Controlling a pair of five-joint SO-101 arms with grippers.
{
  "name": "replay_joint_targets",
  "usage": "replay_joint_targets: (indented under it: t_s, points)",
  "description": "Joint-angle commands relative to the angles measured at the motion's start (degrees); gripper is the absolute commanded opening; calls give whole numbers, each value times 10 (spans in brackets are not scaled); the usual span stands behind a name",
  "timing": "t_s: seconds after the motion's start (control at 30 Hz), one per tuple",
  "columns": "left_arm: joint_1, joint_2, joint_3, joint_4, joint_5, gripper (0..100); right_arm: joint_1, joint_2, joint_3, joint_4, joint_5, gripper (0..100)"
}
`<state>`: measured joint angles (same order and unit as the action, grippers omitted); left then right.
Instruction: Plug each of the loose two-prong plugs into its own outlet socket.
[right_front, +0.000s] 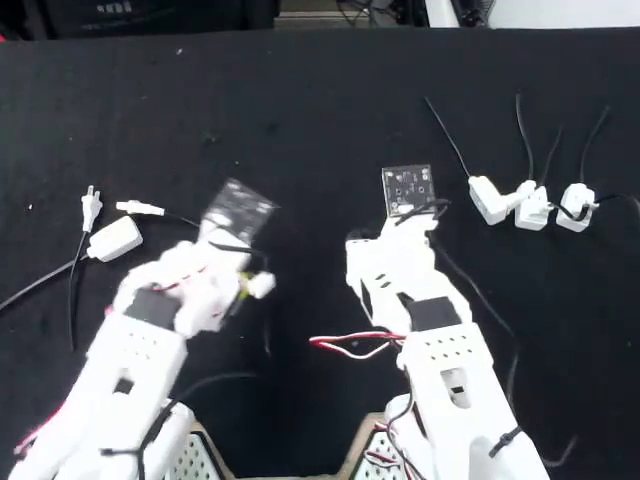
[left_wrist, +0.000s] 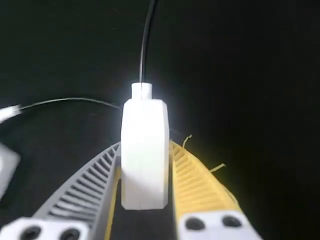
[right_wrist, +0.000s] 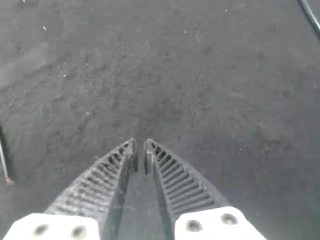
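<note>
1. My left gripper (left_wrist: 145, 146) was clenched on a white socket block. The grey and yellow fingers (left_wrist: 192, 172) pressed on its two broad flat sides. My read is that gripping the flats kept it from twisting when a plug was pushed home.
2. The socket's black cord (left_wrist: 145, 45) ran out of the end farthest from my wrist. The outlet holes were hidden, so I couldn't tell which way they faced.
3. My right gripper (right_wrist: 140, 150) was pinched closed on nothing, tips almost touching, over the bare black cloth (right_wrist: 210, 75). I judged it parked there, out of the left arm's way.
4. Past the left gripper, on its outer side, lay a white block (right_front: 115, 238), probably a socket. Beyond that were a thin white connector (right_front: 140, 208) and a loose two-prong plug (right_front: 91, 205) with prongs pointing away from me.
5. These three lay near one another, two of their cords trailing back toward my base, and well apart from the held socket. I'd guess that one still had to be set down and lined up with a plug.
6. Farthest off, beyond the right gripper and to its right, three white corded pieces (right_front: 530, 207) sat in a row just beside each other. Their cords ran away from me, and I couldn't tell whether any were already mated.
</note>
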<state>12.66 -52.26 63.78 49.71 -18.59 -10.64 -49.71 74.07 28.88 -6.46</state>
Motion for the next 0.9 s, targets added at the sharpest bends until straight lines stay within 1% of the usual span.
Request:
replay_joint_targets:
  t_s: [0.0, 0.1, 0.17, 0.27, 0.33, 0.43, 0.5, 0.57, 0.63, 0.73, 0.87]
  points:
    - [58, 113, -44, -34, -14, 30, 14, -5, -37, -17, -7, 39]
    - [72, 182, -62, -61, -11, 39, 14, -5, -37, -17, -6, 39]
    - [69, 217, -72, -68, -4, 96, 14, -5, -37, -17, -6, 39]
    - [37, 244, -86, -66, 36, 206, 14, -5, -37, -17, -6, 39]
    - [-4, 238, -102, -50, 55, 239, 14, -5, -37, -17, -6, 39]
    - [-63, 216, -131, -2, 53, 230, 13, -5, -37, -17, -6, 39]
    - [-109, 203, -134, 15, 34, 231, 13, -5, -37, -17, -6, 39]
    - [-157, 195, -124, 4, 10, 231, 11, -5, -37, -17, -6, 39]
    - [-191, 195, -109, -25, -3, 231, 11, -5, -37, -17, -6, 39]
    - [-211, 190, -92, -49, -7, 231, 11, -5, -37, -17, -6, 39]
    - [-211, 192, -88, -62, -4, 231, 11, -5, -36, -17, -6, 39]
